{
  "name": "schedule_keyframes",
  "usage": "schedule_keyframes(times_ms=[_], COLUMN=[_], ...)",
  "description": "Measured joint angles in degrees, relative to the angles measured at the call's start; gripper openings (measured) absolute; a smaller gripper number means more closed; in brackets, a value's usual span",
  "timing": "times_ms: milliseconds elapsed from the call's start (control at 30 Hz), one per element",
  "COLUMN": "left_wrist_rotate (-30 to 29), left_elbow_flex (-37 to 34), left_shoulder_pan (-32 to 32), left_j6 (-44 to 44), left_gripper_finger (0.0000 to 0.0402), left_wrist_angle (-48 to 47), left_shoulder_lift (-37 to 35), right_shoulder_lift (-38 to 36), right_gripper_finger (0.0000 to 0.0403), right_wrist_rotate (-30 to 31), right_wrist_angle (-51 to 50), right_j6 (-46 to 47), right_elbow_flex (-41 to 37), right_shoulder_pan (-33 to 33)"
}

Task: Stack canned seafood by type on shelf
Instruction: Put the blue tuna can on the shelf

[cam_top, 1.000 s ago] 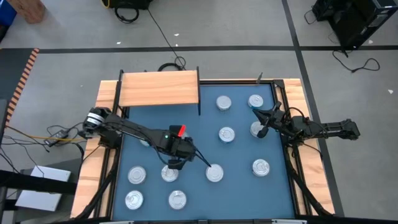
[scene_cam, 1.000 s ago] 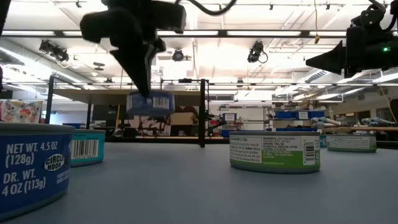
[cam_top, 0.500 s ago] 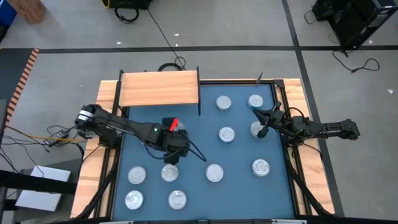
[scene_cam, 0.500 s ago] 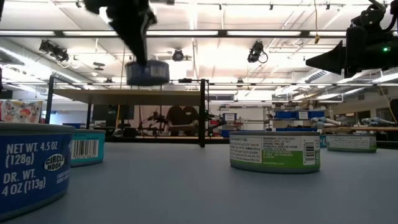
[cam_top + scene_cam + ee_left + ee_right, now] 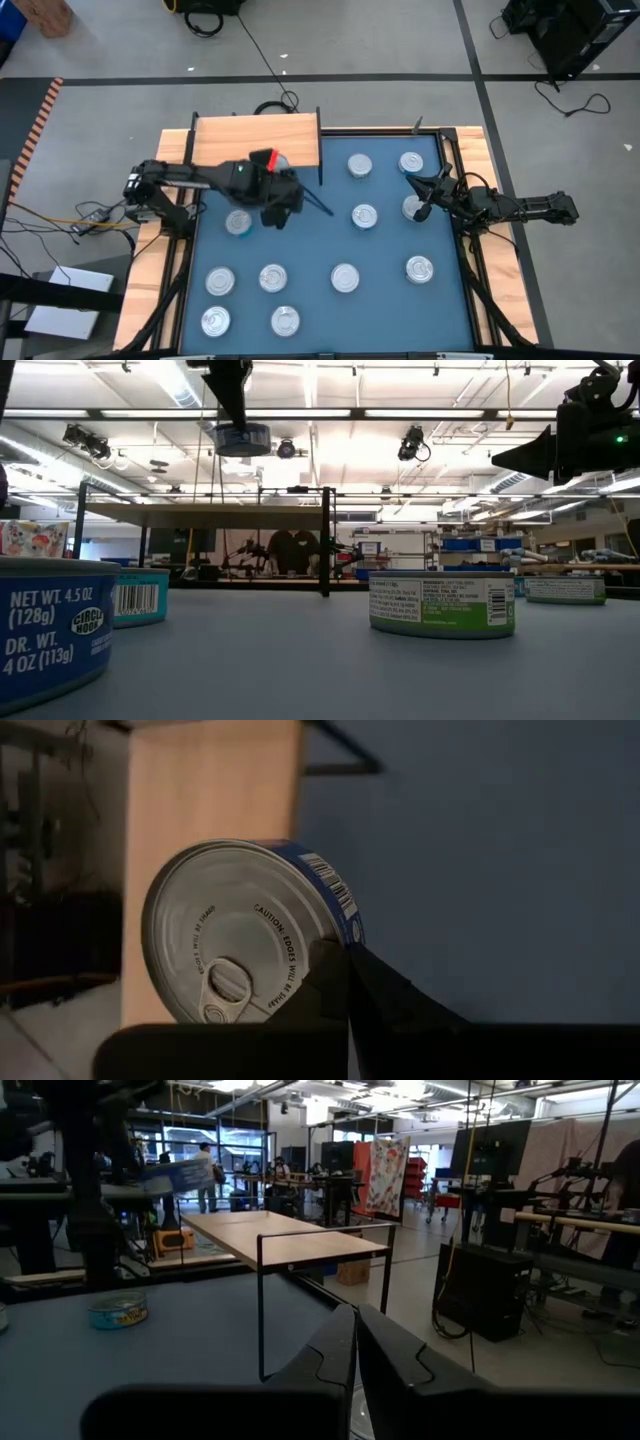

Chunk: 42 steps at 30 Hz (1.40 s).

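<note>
My left gripper point(image 5: 283, 172) is shut on a blue-labelled can point(image 5: 280, 160) with a silvery pull-tab lid point(image 5: 235, 935). It holds the can in the air over the near right corner of the light wooden shelf point(image 5: 250, 143). In the low view the can point(image 5: 243, 438) hangs well above the shelf board point(image 5: 200, 515). Several other cans stand on their bases on the blue tabletop, among them one at the middle point(image 5: 364, 215) and one below the shelf's near edge point(image 5: 238, 222). My right gripper point(image 5: 418, 190) waits shut at the table's right side, next to a can point(image 5: 413, 208). My left gripper has the can by its rim point(image 5: 335, 942), on the side where the barcode is. The shut fingers point(image 5: 380, 995) cover the contact itself. They come slanting down from above. The can hangs below them, about level, lid up, clear of the shelf and the table.
More cans stand at the far right point(image 5: 360, 165) point(image 5: 411, 162), the near right point(image 5: 419, 268) and in two rows near the front edge point(image 5: 272, 278) point(image 5: 285, 320). A green-labelled can point(image 5: 441, 602) and a blue one point(image 5: 45, 630) stand close to the low camera. The shelf's black leg point(image 5: 319, 165) stands beside the held can.
My left gripper has risen and gone toward the table's far edge, from above the near row of cans to the shelf's near right corner. It stays shut on the can. The can has gone from below the height of the shelf board to well above it.
</note>
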Motion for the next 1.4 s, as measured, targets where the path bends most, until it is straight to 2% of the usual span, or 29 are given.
schedule_keyframes(times_ms=[333, 500, 600, 767, 833, 967, 1400], left_wrist_rotate=[1.10, 5.83, 10.95, 13.99, 16.68, 17.28, 21.26], left_elbow_flex=[0.21, 0.21, 0.19, 0.19, 0.17, -0.28, -3.05], left_shoulder_pan=[18.02, 28.60, 34.20, 40.66, 42.62, 44.44, 45.45], left_j6=[8.86, 13.08, 14.61, 15.71, 16.01, 16.29, 17.39], left_gripper_finger=[0.0000, 0.0000, 0.0000, 0.0000, 0.0000, 0.0000, 0.0000], left_wrist_angle=[-0.75, 2.90, 4.80, 6.39, 7.01, 9.31, 14.32], left_shoulder_lift=[0.04, 0.07, 0.07, 0.07, 0.08, 0.49, 0.96], right_shoulder_lift=[0.00, 0.00, 0.00, 0.00, 0.00, 0.00, 0.00], right_gripper_finger=[0.0027, 0.0027, 0.0027, 0.0027, 0.0027, 0.0027, 0.0027], right_wrist_rotate=[0.00, 0.02, 0.00, 0.00, 0.01, 0.01, 0.02], right_wrist_angle=[0.00, -0.02, 0.00, 0.00, 0.00, 0.00, -0.02], right_j6=[0.00, 0.00, 0.00, 0.00, 0.00, 0.00, 0.00], right_elbow_flex=[-0.01, -0.01, 0.01, 0.02, 0.00, 0.01, 0.00], right_shoulder_pan=[0.00, 0.00, -0.02, 0.00, 0.00, -0.02, -0.02])
